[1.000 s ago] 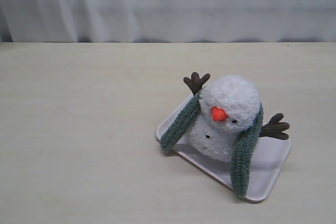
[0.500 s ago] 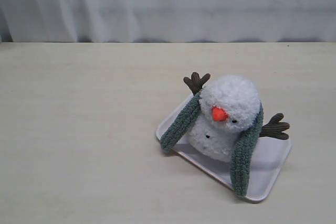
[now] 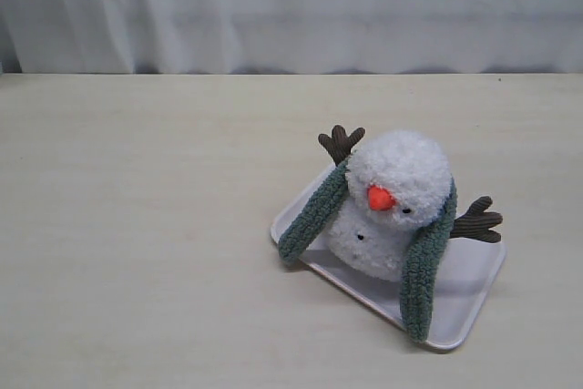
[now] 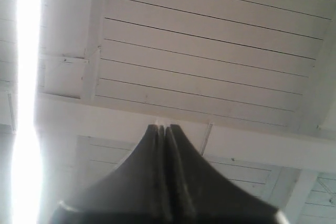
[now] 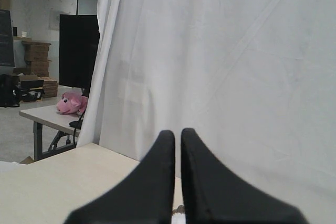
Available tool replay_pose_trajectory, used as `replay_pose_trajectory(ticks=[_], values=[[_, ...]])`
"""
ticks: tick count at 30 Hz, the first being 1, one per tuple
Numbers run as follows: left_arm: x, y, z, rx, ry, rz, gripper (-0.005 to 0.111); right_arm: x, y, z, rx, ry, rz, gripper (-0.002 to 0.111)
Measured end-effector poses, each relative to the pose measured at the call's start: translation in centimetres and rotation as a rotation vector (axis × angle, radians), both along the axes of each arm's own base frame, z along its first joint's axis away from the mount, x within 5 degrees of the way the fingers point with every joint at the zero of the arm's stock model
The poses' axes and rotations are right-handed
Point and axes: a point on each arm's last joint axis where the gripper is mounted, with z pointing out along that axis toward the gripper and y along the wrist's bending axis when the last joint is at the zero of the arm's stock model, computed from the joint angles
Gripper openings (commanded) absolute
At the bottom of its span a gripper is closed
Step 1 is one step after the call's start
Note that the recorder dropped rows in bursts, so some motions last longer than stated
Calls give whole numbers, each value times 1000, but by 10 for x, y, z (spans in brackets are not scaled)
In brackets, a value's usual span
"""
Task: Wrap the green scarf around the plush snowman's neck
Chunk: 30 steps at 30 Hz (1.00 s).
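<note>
**Snowman Sits on Its Tray With the Scarf Hanging Down**

The plush snowman [image 3: 392,211] sits on a white tray [image 3: 474,284] on the pale table [image 3: 137,225], on the right side and near the front. It leans a bit. Its orange nose [image 3: 380,198] points to the front. Its brown twig arms [image 3: 476,220] stick out to each side.

The green scarf [image 3: 426,266] goes behind the snowman's neck. Both ends hang down in front, one on the left and one on the right. They do not cross. The right end reaches the tray's near edge.

Neither arm is near the snowman. The left gripper [image 4: 164,128] points up at a white ceiling, and its two fingers are pressed together with nothing between them. The right gripper [image 5: 177,135] faces a white curtain [image 5: 236,66]. Its fingers are pressed together too, and hold nothing.
</note>
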Motion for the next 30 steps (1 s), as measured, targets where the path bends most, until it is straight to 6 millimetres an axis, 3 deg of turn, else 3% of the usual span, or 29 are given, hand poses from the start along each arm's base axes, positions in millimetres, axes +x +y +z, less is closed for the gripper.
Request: replay_pose_trajectory(ticks=[12,30], values=[[4,0,-2,1,15,0,0,0,0,0,0,0,0,4],[93,-3,-66,13,359,0,0,0,0,0,-1,1,1,4]])
